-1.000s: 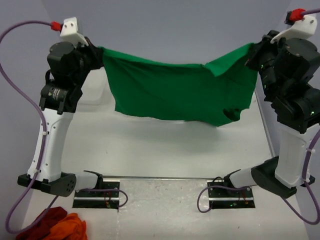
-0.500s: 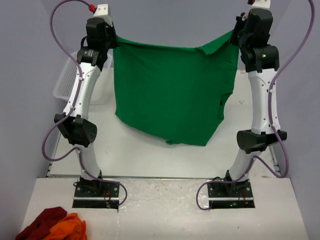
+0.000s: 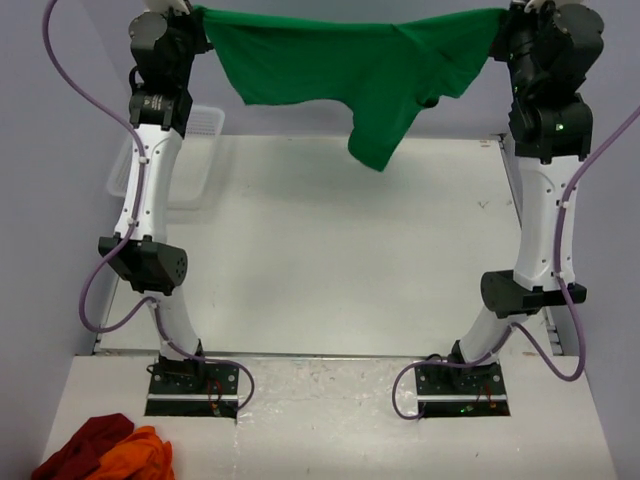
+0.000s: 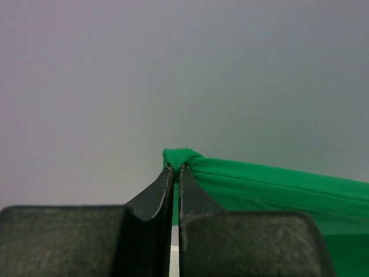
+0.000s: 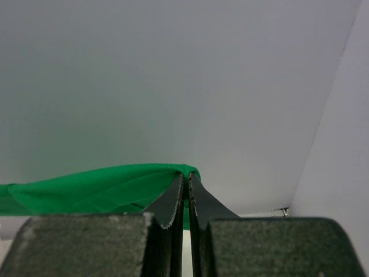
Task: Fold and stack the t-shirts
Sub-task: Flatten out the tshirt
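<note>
A plain bright green t-shirt (image 3: 340,60) hangs stretched between both arms high over the far end of the table, clear of the surface, one part drooping lower in the middle. My left gripper (image 3: 200,14) is shut on its left corner, and the pinched cloth (image 4: 180,156) bulges past my left gripper's (image 4: 176,168) tips. My right gripper (image 3: 503,18) is shut on the right corner, where the shirt's edge (image 5: 115,184) runs off leftward from my right gripper's (image 5: 186,175) tips.
A clear plastic basket (image 3: 190,150) stands at the table's far left, behind the left arm. Dark red and orange cloths (image 3: 105,452) lie off the table at the near left. The white table (image 3: 330,260) spreads below the hanging shirt.
Both arms have risen slightly and reached farther back, carrying the shirt, already held high, toward the far end of the table. The cloth now hangs shorter and more bunched.
</note>
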